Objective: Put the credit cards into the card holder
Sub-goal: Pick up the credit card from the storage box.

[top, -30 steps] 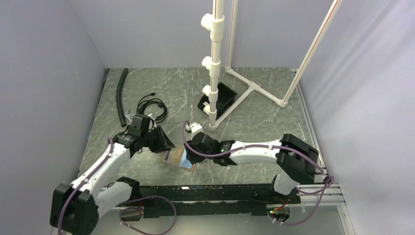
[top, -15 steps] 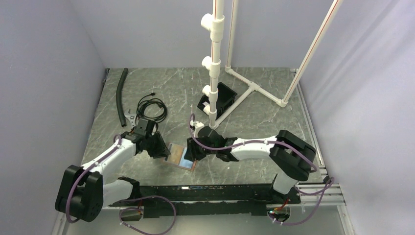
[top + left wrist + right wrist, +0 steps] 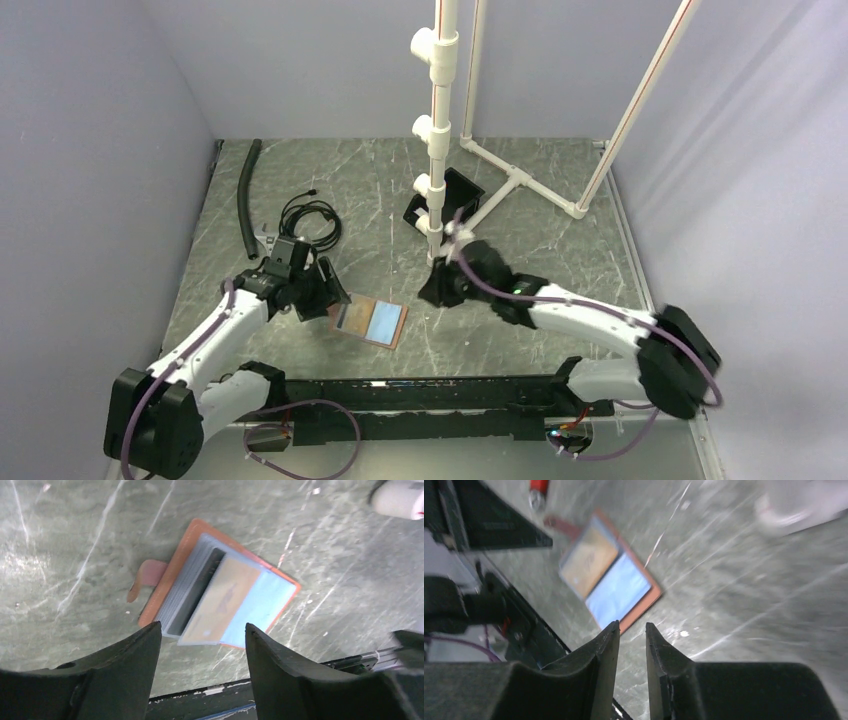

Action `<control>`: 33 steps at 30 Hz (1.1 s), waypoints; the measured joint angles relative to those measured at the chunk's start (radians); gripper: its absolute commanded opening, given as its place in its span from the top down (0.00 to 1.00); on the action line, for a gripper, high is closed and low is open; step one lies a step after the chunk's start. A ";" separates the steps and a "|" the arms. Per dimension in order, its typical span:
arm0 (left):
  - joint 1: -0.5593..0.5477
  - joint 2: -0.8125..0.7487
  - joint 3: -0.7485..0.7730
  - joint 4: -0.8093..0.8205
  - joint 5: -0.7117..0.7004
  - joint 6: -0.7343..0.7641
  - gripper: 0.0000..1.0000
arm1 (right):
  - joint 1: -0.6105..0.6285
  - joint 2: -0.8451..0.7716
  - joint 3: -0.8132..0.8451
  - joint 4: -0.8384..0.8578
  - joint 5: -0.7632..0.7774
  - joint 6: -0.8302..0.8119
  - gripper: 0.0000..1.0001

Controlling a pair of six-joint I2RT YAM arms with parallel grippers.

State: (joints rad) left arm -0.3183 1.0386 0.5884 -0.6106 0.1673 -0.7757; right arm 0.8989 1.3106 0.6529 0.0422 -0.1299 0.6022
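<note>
The holder lies open on the table, near-left of the post. It is orange-tan leather with its tab out. A tan card and a blue card lie on its panels. The left gripper, further left of the post, is wide apart and empty. The right gripper, by the post's foot, is barely apart and empty.

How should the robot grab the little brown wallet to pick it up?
Probably by the thick stack of sleeves near the tab of the wallet, coming straight down with the left hand, which hangs open above it. The wallet lies open and flat, and only that stack stands up enough to pinch.
</note>
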 measured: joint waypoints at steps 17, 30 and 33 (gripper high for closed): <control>0.002 0.202 -0.022 0.126 0.048 0.031 0.48 | -0.683 0.137 0.411 -0.283 -0.160 -0.192 0.22; 0.003 0.163 -0.132 0.278 0.168 -0.077 0.61 | -0.619 0.682 1.056 -0.531 -0.350 -0.470 0.17; 0.003 0.157 -0.134 0.277 0.169 -0.084 0.60 | -0.584 0.762 1.140 -0.585 -0.347 -0.498 0.18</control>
State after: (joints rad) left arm -0.3157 1.1957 0.4541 -0.3332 0.3363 -0.8597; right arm 0.3149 2.0724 1.7927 -0.5430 -0.4770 0.1043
